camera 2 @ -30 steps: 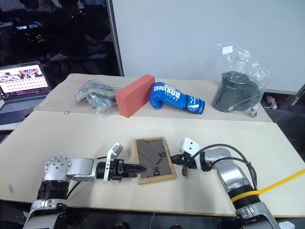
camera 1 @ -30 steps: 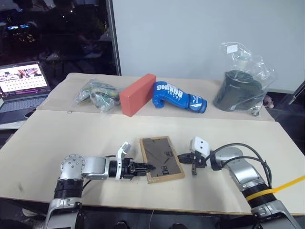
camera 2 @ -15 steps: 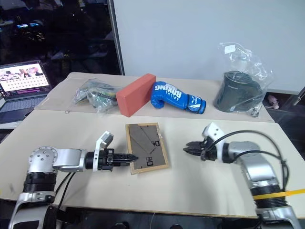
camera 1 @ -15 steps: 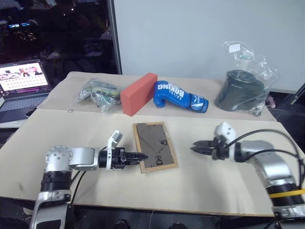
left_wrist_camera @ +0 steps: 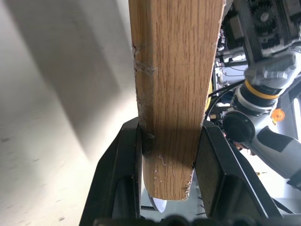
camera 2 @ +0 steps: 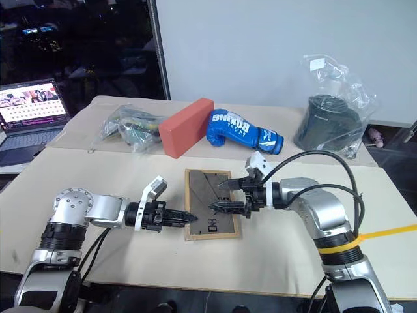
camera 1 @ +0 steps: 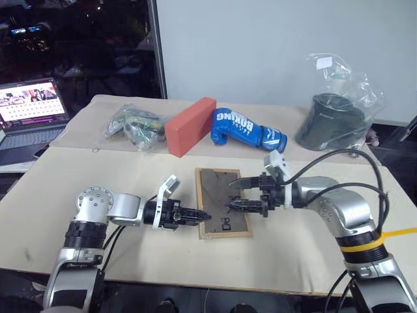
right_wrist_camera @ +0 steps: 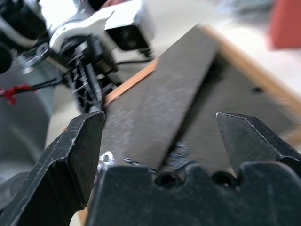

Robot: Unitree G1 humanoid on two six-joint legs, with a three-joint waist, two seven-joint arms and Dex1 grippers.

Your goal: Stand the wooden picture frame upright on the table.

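The wooden picture frame [camera 1: 223, 210] lies near the middle of the counter's [camera 1: 130, 176] front section, dark back uppermost, closer to the seam that crosses the counter than to the front edge. In the head views its left side looks slightly raised; whether its right side touches the surface cannot be told.

The left end effector [camera 1: 197, 214] reaches in from the left and is clamped on the frame's left rail. The left wrist view confirms this: both black fingers [left_wrist_camera: 120, 160] press the light-wood edge between them.

The right end effector [camera 1: 238, 194] reaches in from the right, over the frame's right side. Its fingers are spread wide, one above the other in the head views, and nothing is between them. The right wrist view shows the two fingertips [right_wrist_camera: 84, 136] well apart with the dark back and its fold-out stand [right_wrist_camera: 155, 117] beyond them; contact with the frame cannot be confirmed.

Along the counter's rear section, from left to right: a clear bag of small items [camera 1: 133, 127], an orange-red brick block [camera 1: 189, 127], a blue boxing glove [camera 1: 247, 130], and a dark object in a clear plastic bag [camera 1: 335, 117] near the rear right corner. An open laptop [camera 1: 29, 117] sits off the counter's left edge.
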